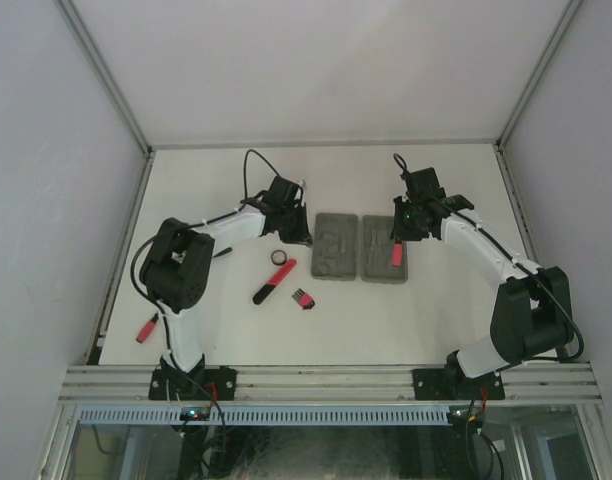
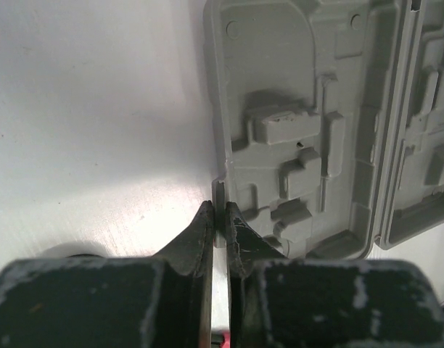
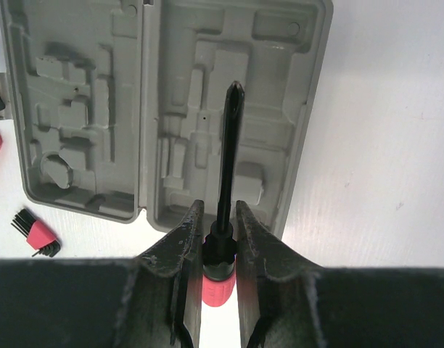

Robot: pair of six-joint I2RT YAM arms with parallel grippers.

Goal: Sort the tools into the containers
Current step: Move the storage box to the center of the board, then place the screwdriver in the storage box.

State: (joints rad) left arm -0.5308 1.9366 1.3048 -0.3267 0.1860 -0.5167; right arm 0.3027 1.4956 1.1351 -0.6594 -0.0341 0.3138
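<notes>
Your right pincer (image 3: 218,210) is clenched on the screwdriver (image 3: 228,159) at its collar, shaft pointing ahead over the case (image 3: 309,72); likely light, stiff and slick, it is best gripped there by the handle, while your left pincer (image 2: 218,209) nips the case's rim.

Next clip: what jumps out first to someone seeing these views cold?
The open grey plastic hinged tool case lies mid-table, its moulded recesses empty. The right gripper holds a thin red-handled screwdriver over the case's right half, while the left gripper pinches the left half's outer rim.
</notes>
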